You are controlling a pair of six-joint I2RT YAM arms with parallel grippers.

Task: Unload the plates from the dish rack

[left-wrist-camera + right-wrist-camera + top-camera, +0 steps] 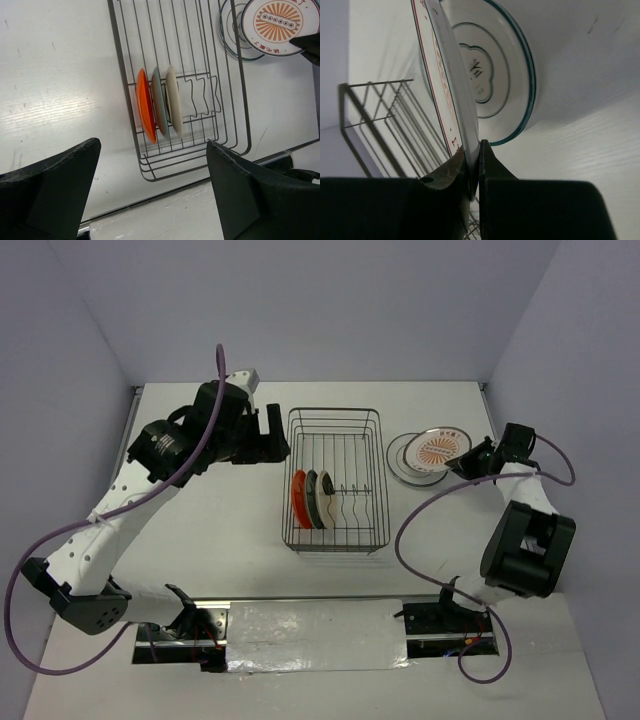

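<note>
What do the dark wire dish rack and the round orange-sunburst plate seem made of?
The dark wire dish rack looks like coated metal: thin rods, dull dark finish. The round orange-sunburst plate is glossy white with a printed pattern; ceramic or melamine, unclear.

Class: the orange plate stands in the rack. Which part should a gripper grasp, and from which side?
Probably its top rim, from above. The orange plate stands on edge at the row's end, its lower part among the rack's wires, a grey plate close beside it; only the upper rim is free.
</note>
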